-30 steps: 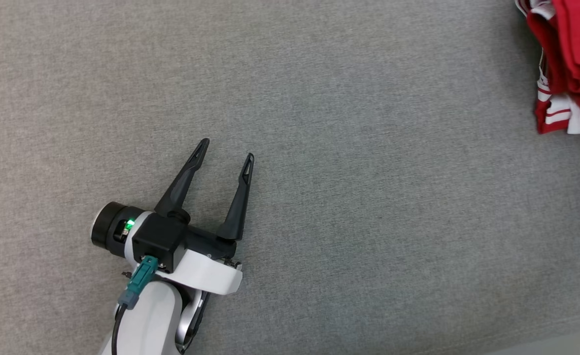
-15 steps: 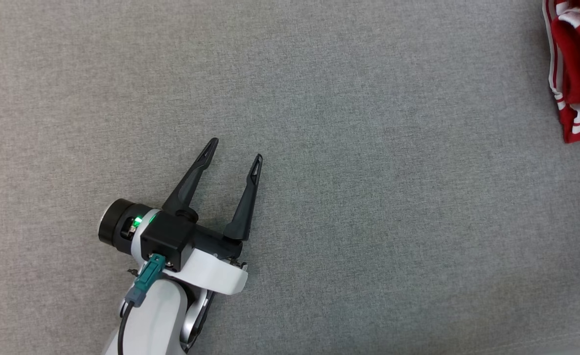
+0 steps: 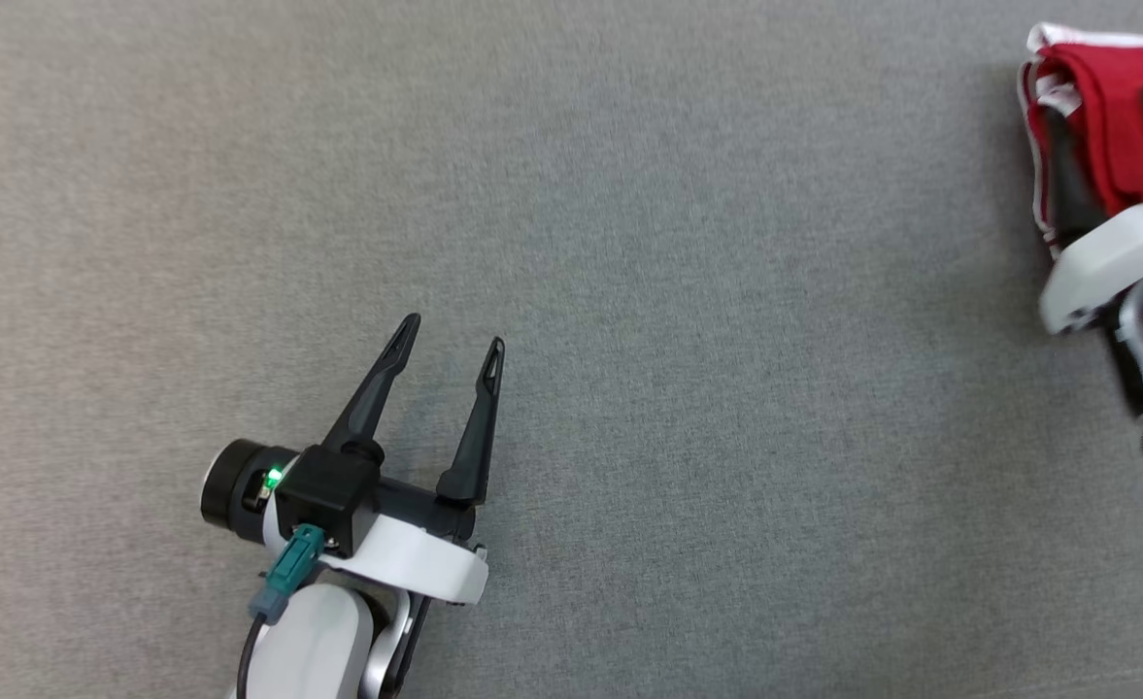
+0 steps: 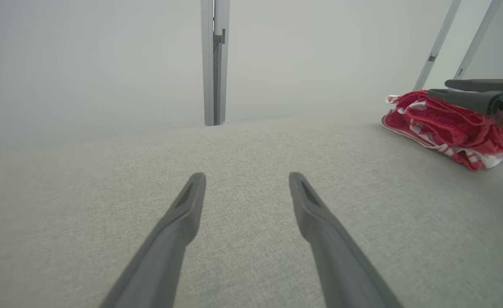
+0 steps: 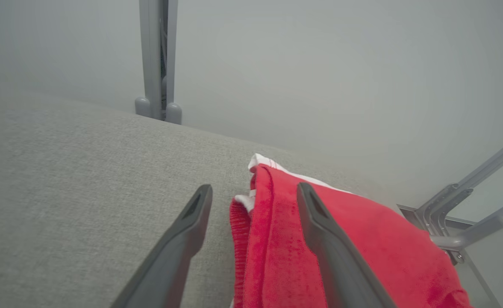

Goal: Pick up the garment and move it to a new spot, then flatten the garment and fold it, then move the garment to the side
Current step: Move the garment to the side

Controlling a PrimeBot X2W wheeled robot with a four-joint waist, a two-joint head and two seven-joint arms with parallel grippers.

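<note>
Garment [image 3: 1115, 126]: you see it bundled, red and white, at the far right of the grey surface [image 3: 726, 340] | right gripper [image 5: 254, 189]: fingers apart, just above its edge | left gripper [image 3: 453, 333]: fingers apart, well away from it

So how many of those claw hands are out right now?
2. The left gripper, open, is over the grey surface at lower left; the right gripper, also open, is at the edge of the red garment, far right.
</note>
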